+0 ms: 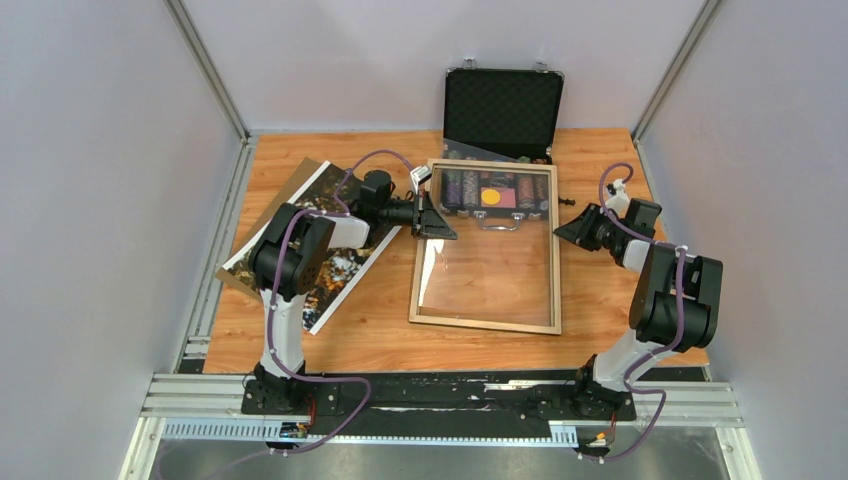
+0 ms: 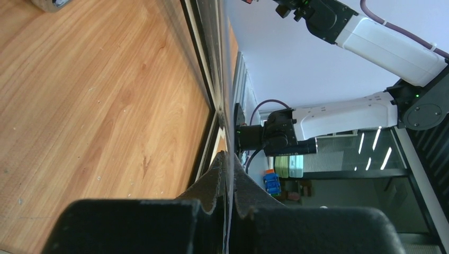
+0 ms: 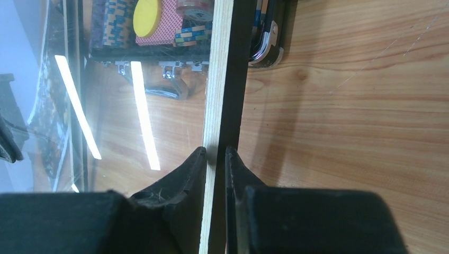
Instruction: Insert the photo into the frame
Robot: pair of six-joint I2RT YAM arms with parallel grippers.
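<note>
Right pincer seemingly clamps frame rail.

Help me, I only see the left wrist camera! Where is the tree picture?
Observer: The photo lies picture-up left of the frame, partly under the left arm.
Operator: What is the other hand grabbing?
Observer: The right gripper pinches the frame's right rail, one finger each side.
Operator: Is anything behind the frame?
Observer: An open chip case; the frame's far end lies over its tray.
</note>
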